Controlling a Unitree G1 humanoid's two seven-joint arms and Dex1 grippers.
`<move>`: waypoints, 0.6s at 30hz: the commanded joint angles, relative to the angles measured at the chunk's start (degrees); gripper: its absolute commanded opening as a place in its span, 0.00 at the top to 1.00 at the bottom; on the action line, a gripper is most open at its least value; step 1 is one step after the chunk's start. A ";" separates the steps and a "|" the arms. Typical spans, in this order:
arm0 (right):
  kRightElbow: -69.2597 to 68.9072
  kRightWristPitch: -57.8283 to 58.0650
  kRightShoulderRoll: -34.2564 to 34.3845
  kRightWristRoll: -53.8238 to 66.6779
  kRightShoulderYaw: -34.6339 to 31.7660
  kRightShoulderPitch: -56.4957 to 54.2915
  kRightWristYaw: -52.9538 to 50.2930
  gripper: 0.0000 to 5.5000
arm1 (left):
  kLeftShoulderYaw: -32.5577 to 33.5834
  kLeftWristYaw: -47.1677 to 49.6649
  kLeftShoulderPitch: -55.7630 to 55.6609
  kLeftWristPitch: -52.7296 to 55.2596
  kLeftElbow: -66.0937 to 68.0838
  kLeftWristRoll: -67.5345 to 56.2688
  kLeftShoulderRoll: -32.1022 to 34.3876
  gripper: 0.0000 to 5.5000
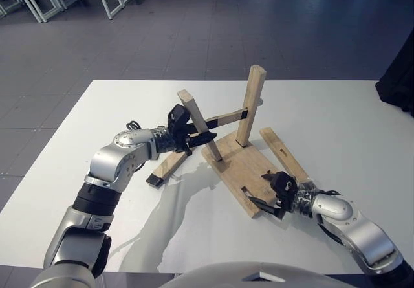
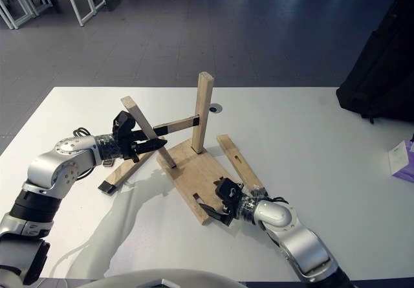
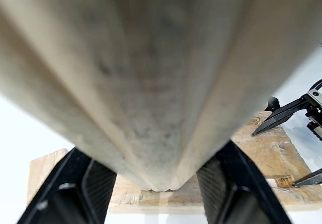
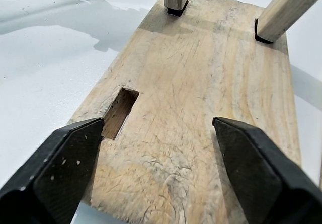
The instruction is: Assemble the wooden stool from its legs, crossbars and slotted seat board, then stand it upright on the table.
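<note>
- The white table (image 1: 343,120) fills the middle of the head views, and the slotted seat board (image 1: 238,166) lies flat on it at centre frame.
- Two legs stand in the board's far end. The upright leg (image 1: 251,103) rises toward the top of the frame, and the tilted leg (image 1: 193,110) leans up and to the left.
- A crossbar (image 1: 226,117) with dark ends runs between these two legs, above the board.
- The left gripper (image 1: 194,136), at left of centre, is clamped on the tilted leg about halfway up. In the left wrist view its dark fingers (image 3: 90,194) sit on either side of the wood.
- The right gripper (image 1: 260,189), at lower right, is at the board's near end with its fingers (image 4: 60,168) spread wide. One finger is beside the open slot (image 4: 119,112) at the board's edge. I cannot tell whether the fingers touch the wood.
- A loose leg (image 1: 283,153) lies flat just right of the board.
- Another loose piece (image 1: 167,167), dark at its near end, lies below the left gripper.
</note>
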 commanded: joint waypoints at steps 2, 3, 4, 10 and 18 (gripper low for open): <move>1.77 3.96 -0.29 0.56 -2.52 0.12 -0.11 0.33 | -5.15 2.37 6.58 4.29 5.24 8.79 2.02 0.63; 1.00 4.89 1.65 2.74 -4.88 -0.99 -0.85 0.37 | -5.19 2.46 6.55 4.10 5.22 8.89 1.94 0.63; 0.10 6.39 4.00 5.54 -7.73 -2.65 -1.87 0.40 | -5.25 2.47 6.49 4.02 5.19 8.94 1.91 0.63; -4.75 17.49 21.02 22.11 -20.19 -18.83 -13.59 0.61 | -5.71 2.23 6.65 3.60 4.90 9.09 1.82 0.63; 17.01 6.17 34.92 14.66 -17.86 -42.88 -24.02 0.73 | -7.65 1.34 4.92 2.83 5.58 9.86 1.15 0.63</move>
